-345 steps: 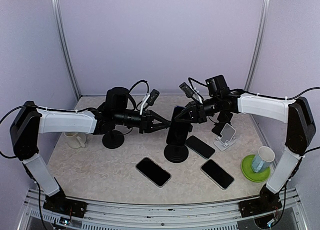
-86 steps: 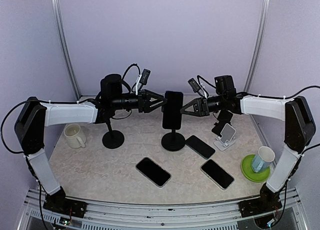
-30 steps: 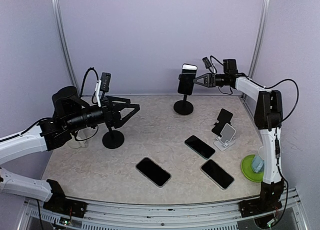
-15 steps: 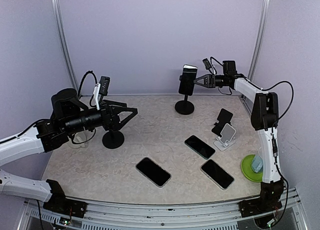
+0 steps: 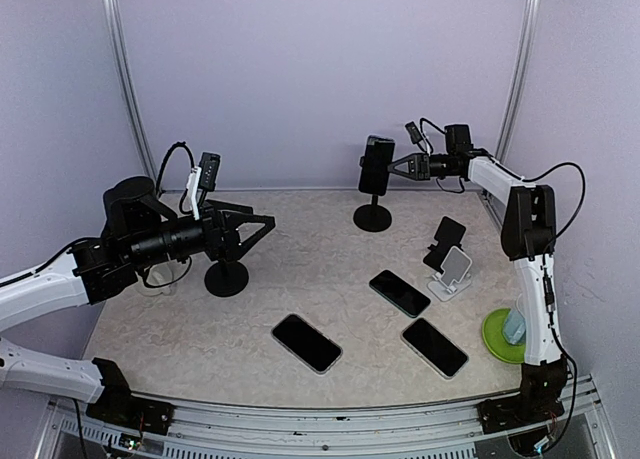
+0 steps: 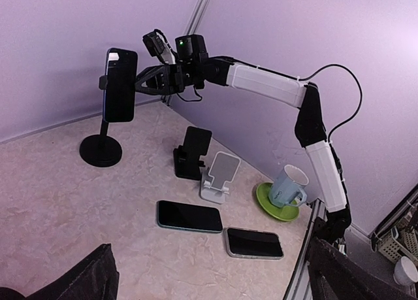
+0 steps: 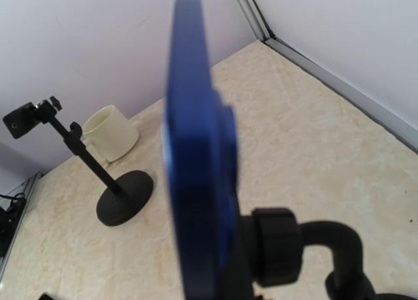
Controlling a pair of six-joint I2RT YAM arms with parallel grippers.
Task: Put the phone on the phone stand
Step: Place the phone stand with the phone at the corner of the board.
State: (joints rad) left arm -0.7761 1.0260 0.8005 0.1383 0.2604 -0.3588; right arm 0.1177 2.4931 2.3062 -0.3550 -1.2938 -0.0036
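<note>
A dark blue phone (image 5: 377, 165) stands upright in the clamp of a black phone stand (image 5: 372, 219) at the back of the table. My right gripper (image 5: 398, 166) reaches in from the right and is shut on the phone's edge. In the right wrist view the phone (image 7: 192, 182) fills the middle edge-on, with the stand's clamp (image 7: 281, 254) behind it and my fingers hidden. The left wrist view shows phone (image 6: 121, 84), stand (image 6: 101, 150) and right gripper (image 6: 140, 84) together. My left gripper (image 5: 262, 229) hangs open and empty over the left side, well away from them.
A second black pole stand (image 5: 226, 278) is under my left gripper, with a cream mug (image 7: 111, 133) beyond it. Three phones lie flat (image 5: 306, 342) (image 5: 400, 292) (image 5: 434, 346). A white stand (image 5: 452, 272), a black stand (image 5: 445, 239) and a cup on a green saucer (image 5: 515, 329) sit at the right.
The phone and its stand have moved slightly right and far toward the back, and the phone has turned a little in the right gripper. The left arm has moved up and away to the left, and its gripper has opened.
</note>
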